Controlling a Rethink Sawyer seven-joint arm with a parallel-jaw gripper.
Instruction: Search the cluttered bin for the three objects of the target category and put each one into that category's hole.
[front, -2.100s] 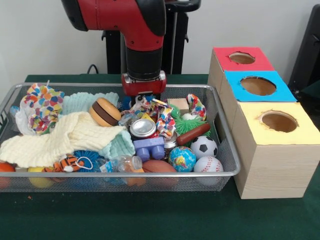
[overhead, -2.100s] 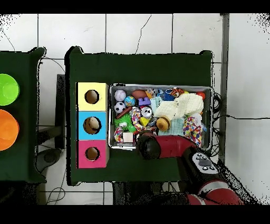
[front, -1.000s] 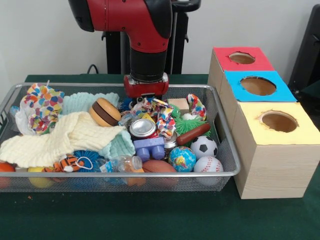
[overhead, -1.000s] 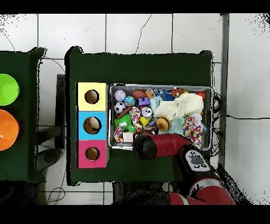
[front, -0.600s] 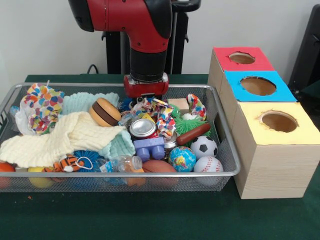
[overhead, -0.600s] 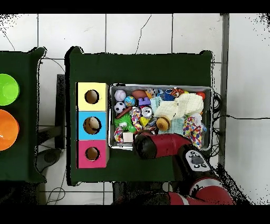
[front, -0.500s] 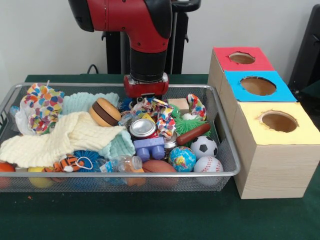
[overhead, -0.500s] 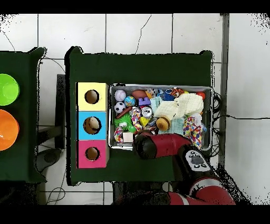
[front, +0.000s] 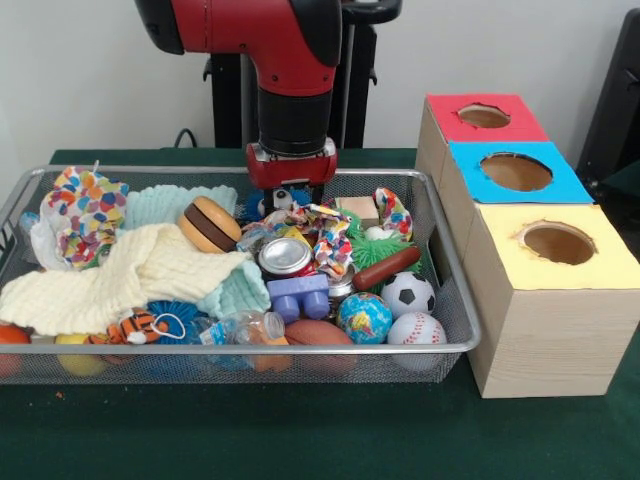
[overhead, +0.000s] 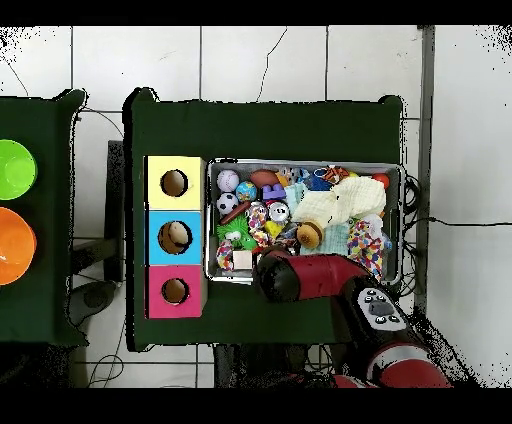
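Note:
The wire mesh bin (front: 455, 265) is full of mixed toys and cloths; it also shows in the overhead view (overhead: 300, 163). My gripper (front: 288, 197) hangs low over the bin's far side, by a small white and black thing I cannot identify. I cannot tell if the gripper holds anything. In the overhead view the arm's wrist (overhead: 277, 275) hides it. A small orange striped tiger toy (front: 140, 325) lies near the front left. The yellow duckling is hidden. The soccer ball (front: 408, 294) and baseball (front: 416, 329) sit at the front right.
Three boxes with holes stand right of the bin: red (front: 483, 116), blue (front: 515, 171), yellow (front: 558, 243). A cream cloth (front: 120, 275), can (front: 286, 256), purple block (front: 300, 297), globe ball (front: 364, 317) and brown sausage (front: 386, 268) crowd the bin.
The gripper has risen slightly at the bin's far side. The patterned cloth under it has shifted, and a small white and black thing now shows there.

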